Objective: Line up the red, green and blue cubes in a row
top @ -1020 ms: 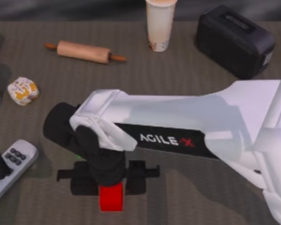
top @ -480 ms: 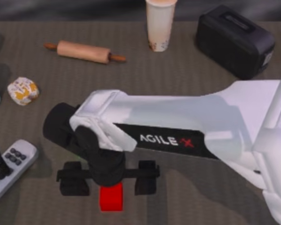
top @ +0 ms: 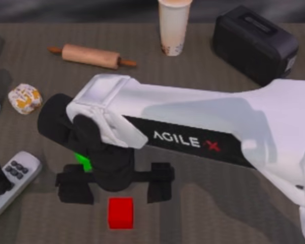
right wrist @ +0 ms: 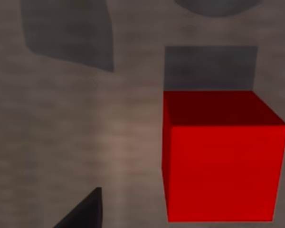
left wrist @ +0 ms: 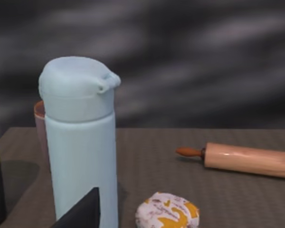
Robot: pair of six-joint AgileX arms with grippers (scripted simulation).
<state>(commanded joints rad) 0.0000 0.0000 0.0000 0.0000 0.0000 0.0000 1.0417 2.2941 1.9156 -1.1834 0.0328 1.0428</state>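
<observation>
Right claw (top: pixel 114 183), fingers spread wide, holding nothing.
Red cube (top: pixel 121 213) on table (top: pixel 203 101), just beside the claw's near edge; green cube (top: pixel 83 161) partly hidden under wrist.

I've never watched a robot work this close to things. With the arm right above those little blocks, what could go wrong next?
The right gripper hangs open just behind the red cube, so a careless swing could knock the cube out of place. The green cube peeks out from under the arm, mostly hidden from above, and might get bumped. The blue cube isn't visible, so finding it could be hard. The left arm sits parked at the table's left.
</observation>
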